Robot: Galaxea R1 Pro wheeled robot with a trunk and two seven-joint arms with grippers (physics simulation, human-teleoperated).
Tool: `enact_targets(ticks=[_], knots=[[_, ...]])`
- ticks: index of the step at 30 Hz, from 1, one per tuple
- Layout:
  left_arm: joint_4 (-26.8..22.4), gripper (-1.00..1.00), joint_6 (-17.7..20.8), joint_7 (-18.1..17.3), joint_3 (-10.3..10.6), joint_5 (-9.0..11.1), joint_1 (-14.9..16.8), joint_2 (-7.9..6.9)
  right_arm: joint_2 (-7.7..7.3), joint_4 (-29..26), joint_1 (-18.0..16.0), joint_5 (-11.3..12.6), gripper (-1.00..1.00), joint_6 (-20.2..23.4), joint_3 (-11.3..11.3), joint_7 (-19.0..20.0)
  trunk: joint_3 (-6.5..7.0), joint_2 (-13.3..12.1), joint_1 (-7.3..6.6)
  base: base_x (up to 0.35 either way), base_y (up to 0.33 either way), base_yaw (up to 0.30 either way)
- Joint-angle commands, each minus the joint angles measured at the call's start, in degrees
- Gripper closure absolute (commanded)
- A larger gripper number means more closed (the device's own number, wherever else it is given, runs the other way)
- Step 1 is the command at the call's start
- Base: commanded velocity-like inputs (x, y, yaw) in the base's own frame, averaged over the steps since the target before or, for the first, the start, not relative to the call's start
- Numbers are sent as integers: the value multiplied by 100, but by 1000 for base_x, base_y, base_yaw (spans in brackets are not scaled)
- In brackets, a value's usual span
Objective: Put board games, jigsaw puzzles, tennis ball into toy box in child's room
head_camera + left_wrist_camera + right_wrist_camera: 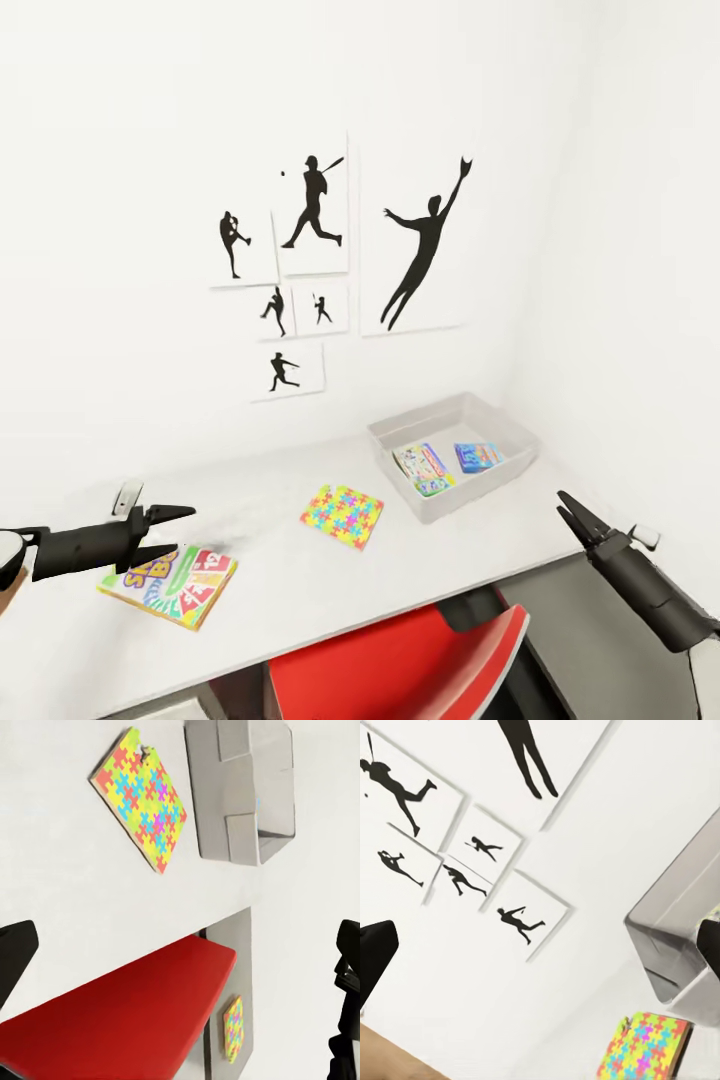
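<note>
Crowding the wall [120,200], baseball silhouettes [312,205]

Table [300,590]: toy box [455,420], jigsaw puzzle [342,515], board game [170,583].

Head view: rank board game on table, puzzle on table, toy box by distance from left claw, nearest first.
1. Board game, on the table just under the left claw.
2. Puzzle, mid-table.
3. Toy box, far right by the wall.

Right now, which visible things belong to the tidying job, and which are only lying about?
Job: toy box holding two board games; third board game; jigsaw puzzle on the table; second jigsaw puzzle.
Lying about: red chair; baseball pictures.
</note>
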State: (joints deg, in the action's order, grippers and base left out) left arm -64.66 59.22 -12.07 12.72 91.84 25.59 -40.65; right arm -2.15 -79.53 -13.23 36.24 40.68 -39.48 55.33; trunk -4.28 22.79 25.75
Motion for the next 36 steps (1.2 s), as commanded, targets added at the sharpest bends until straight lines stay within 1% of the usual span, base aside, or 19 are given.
enact_targets(ticks=[1,9,11,14,15,16,17,19,21,23,24,26,27,28,29,32,36], knots=[[6,-100,1,-58,17,-44,11,-4,-1,-1,-4,20,-100,35,8,6,-13,13,4,-12,3,290],[6,-100,1,-57,20,-44,12,-4,-1,-92,-4,34,-100,90,85,-17,-13,13,4,-3,1,290],[6,-100,1,-58,17,-44,11,-4,7,-160,-6,37,-100,117,162,-32,-13,13,4,0,0,290],[6,-100,1,-58,15,-44,12,-4,13,-241,-7,44,-100,170,486,-187,-13,13,4,0,0,290],[6,-100,1,-61,17,-44,12,-4,11,-274,-24,43,-100,257,719,-392,-13,13,4,0,0,290],[6,-100,1,-62,17,-44,13,-4,11,-300,-39,42,-100,320,840,-538,-13,13,4,0,0,290],[6,-100,1,-64,18,-44,13,-4,17,-374,-119,52,-100,476,1083,-926,-13,13,4,0,0,290],[6,-100,1,-65,19,-44,13,-4,28,-464,-276,75,-100,640,1313,-1411,-13,13,4,0,0,290],[6,-100,1,-66,20,-44,13,-6,104,-593,-656,121,-100,918,1764,-2496,-13,13,4,0,0,290],[6,-100,1,-66,20,-44,14,-5,162,-615,-834,143,-100,1006,1986,-3014,-13,13,4,0,0,290],[6,-100,1,-68,20,-44,13,-5,226,-625,-1002,157,-100,1062,2184,-3476,-13,13,4,-5,0,290],[6,-100,1,-69,20,-44,14,-7,297,-632,-1146,162,-100,1099,2361,-3887,-13,13,4,-25,14,290],[6,-100,5,-72,23,-44,14,-8,366,-636,-1251,166,-100,1123,2521,-4233,-13,13,4,-74,67,290],[6,-100,6,-72,24,-44,13,-7,396,-637,-1288,167,-100,1131,2592,-4384,-13,13,4,-93,89,290],[6,-100,7,-74,26,-44,11,-8,438,-634,-1342,169,-100,1142,2712,-4640,-13,13,4,-125,128,290],[6,-100,9,-75,23,-44,14,-11,493,-599,-1401,171,-100,1155,2872,-4997,-13,13,4,-154,169,290],[6,-100,10,-76,21,-44,13,-15,514,-489,-1425,165,-100,1152,2933,-5138,-13,13,4,-172,209,290]])
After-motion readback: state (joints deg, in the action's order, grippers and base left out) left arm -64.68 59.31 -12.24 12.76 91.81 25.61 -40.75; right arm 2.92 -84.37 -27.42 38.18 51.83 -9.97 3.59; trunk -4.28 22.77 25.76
